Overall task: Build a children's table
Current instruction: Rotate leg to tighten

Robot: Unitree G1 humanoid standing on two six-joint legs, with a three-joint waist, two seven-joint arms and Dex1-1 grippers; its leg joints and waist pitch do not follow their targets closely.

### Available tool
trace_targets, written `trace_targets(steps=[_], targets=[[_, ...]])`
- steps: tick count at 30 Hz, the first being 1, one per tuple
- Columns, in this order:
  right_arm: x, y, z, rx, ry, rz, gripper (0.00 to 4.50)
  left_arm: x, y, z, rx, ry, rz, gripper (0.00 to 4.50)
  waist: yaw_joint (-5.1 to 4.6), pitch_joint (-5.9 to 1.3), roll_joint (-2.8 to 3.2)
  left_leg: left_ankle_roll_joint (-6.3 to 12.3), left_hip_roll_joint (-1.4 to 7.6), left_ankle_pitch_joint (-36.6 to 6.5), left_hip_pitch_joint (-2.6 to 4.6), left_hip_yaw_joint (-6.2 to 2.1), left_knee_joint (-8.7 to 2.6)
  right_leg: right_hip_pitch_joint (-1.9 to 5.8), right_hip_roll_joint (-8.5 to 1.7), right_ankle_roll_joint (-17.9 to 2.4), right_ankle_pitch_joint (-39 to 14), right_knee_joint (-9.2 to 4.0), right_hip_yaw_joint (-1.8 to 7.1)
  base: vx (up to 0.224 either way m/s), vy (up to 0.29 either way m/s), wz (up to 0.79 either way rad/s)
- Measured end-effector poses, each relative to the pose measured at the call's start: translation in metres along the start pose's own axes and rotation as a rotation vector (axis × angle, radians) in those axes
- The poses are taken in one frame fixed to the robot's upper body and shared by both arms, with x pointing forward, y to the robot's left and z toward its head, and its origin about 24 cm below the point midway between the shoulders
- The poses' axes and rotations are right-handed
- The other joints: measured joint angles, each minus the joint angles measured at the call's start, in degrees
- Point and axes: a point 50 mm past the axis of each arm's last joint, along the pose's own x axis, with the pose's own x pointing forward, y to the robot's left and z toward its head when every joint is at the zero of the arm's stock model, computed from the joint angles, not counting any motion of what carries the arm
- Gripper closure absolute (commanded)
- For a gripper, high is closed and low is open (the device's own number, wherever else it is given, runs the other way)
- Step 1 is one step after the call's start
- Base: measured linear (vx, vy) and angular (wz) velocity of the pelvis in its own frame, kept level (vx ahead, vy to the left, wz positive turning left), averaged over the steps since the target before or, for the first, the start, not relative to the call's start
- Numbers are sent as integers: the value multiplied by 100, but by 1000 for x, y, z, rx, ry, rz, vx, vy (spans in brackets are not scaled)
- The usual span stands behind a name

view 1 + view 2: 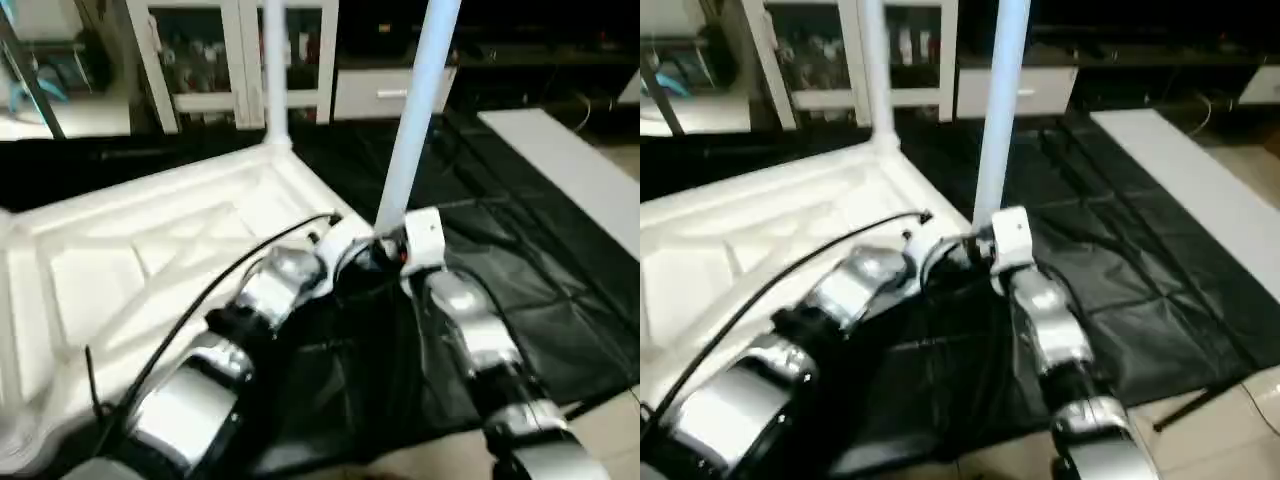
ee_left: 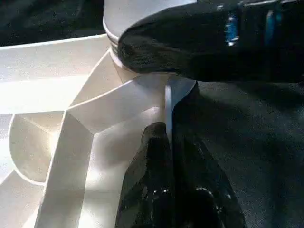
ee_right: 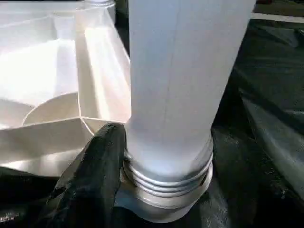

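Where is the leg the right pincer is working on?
The leg stands upright in the near right corner socket of the upturned tabletop, between both pincers; the right pincer is at its threaded base.

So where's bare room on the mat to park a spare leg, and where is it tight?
Free: the black mat between the right forearm and the white board, and the strip beyond the near leg. Crowded: the tabletop corner where both grippers meet, the left gripper pinching the rim and the right gripper at the leg's threads.

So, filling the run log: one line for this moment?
tabletop upside down | two legs standing | left pincer shut on tabletop rim | right pincer around near leg
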Motion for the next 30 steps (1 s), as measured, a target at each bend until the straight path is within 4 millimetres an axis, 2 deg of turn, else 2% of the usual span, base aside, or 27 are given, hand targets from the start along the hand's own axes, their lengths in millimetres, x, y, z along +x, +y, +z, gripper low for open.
trace_targets(steps=[4,5,6,8,12,15,16,19,21,23,27,30], targets=[[-2,-4,0,31,-29,8,197,0,0,2,17,-12,-3,450,58,-3,7,1,8,0,3,0,-9,-1,0,-1,13,5,-14,0,0,0],[-4,-6,-1,50,-37,13,141,0,0,2,24,-15,-7,450,68,-2,11,1,10,0,3,0,-14,-3,1,0,12,5,-16,0,0,0],[-5,-7,-2,59,-45,15,127,-1,1,2,33,-17,-11,450,93,-2,14,1,11,1,3,0,-18,-4,1,3,10,4,-20,0,0,0],[-9,-8,-1,76,-72,39,120,-2,2,2,45,-20,-15,450,136,7,29,1,15,1,4,0,-21,-5,4,5,9,4,-22,0,0,0],[-20,-13,4,57,-127,87,80,-7,5,-2,74,-23,-52,450,150,19,48,0,19,0,15,3,-29,-7,5,6,9,6,-23,0,0,0],[-28,-24,12,12,-158,97,62,-12,5,-6,109,-31,-101,450,195,22,53,-2,18,0,19,5,-43,-6,5,8,9,5,-22,0,0,0],[-32,-28,16,-12,-162,119,41,-15,6,-9,126,-31,-126,450,203,23,53,-2,18,-1,20,5,-48,-6,5,10,7,5,-22,0,0,0],[-45,-39,18,-58,-140,215,24,-24,5,-15,169,-34,-212,450,217,23,53,-3,18,-1,22,6,-54,-3,6,16,3,4,-21,0,0,0],[-58,-45,17,-99,-115,328,5,-34,2,-21,204,-42,-305,450,249,23,52,-3,19,-1,21,6,-56,1,6,30,-5,4,-21,0,0,0],[-70,-49,18,-137,-79,449,5,-43,0,-26,237,-43,-392,450,280,24,52,-3,18,-1,15,9,-57,1,6,30,-6,2,-16,0,0,0],[-94,-49,13,-185,-1,689,5,-60,-8,-36,272,-41,-561,450,370,25,46,-3,19,-1,17,16,-56,15,4,50,-20,3,-10,0,0,0],[-99,-46,7,-179,46,765,5,-64,-11,-37,295,-37,-612,450,369,26,44,-2,19,-1,19,31,-55,16,3,52,-21,3,5,0,0,0]])
